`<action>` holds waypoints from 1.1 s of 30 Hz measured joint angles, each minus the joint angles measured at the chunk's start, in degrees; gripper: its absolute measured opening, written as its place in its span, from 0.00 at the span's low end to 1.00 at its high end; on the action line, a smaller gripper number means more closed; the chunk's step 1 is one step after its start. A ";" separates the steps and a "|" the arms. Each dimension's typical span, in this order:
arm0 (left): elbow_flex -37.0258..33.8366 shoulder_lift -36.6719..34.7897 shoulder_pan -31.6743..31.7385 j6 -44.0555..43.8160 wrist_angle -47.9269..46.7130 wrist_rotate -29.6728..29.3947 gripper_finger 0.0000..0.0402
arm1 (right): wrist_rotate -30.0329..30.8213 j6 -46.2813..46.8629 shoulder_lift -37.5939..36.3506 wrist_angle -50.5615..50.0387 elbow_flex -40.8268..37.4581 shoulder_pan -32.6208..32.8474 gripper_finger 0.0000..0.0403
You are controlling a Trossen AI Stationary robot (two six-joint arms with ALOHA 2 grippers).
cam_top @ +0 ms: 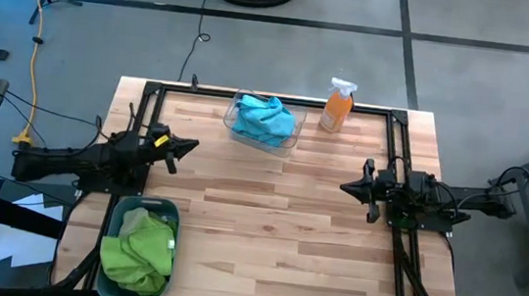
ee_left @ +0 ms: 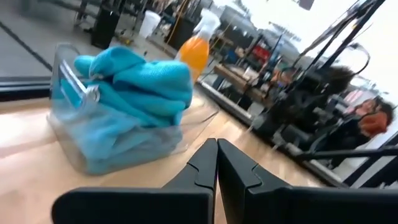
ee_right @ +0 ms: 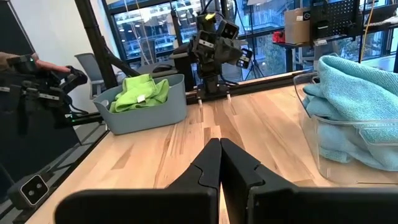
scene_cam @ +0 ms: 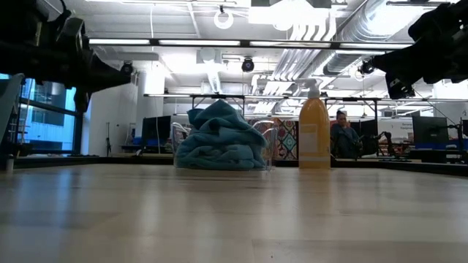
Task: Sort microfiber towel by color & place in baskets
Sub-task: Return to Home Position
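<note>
Turquoise microfiber towels are piled in the clear basket at the table's far middle; they also show in the low view and both wrist views. Lime green towels fill the teal-grey basket at the near left, also in the right wrist view. My left gripper is shut and empty at the left side, pointing level toward the table's middle. My right gripper is shut and empty at the right side, pointing level toward the middle.
An orange spray bottle stands at the far edge, right of the clear basket. Bare wood lies between the two arms. A dark frame runs along the table's sides. A person sits in the room beyond.
</note>
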 joint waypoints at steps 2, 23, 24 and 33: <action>0.00 -2.01 0.00 -0.01 0.03 0.01 0.00 | 0.00 0.00 -0.02 -0.01 0.00 0.00 0.00; -0.09 -5.17 -0.02 -0.05 0.54 -0.23 0.00 | 0.17 0.00 -1.40 0.42 -0.09 0.02 0.00; -0.09 -5.19 -0.02 -0.05 0.55 -0.23 0.00 | 0.17 0.00 -1.40 0.43 -0.09 0.02 0.00; -0.11 -5.17 -0.02 -0.05 0.53 -0.23 0.00 | 0.15 0.00 -0.60 0.46 -0.09 0.04 0.00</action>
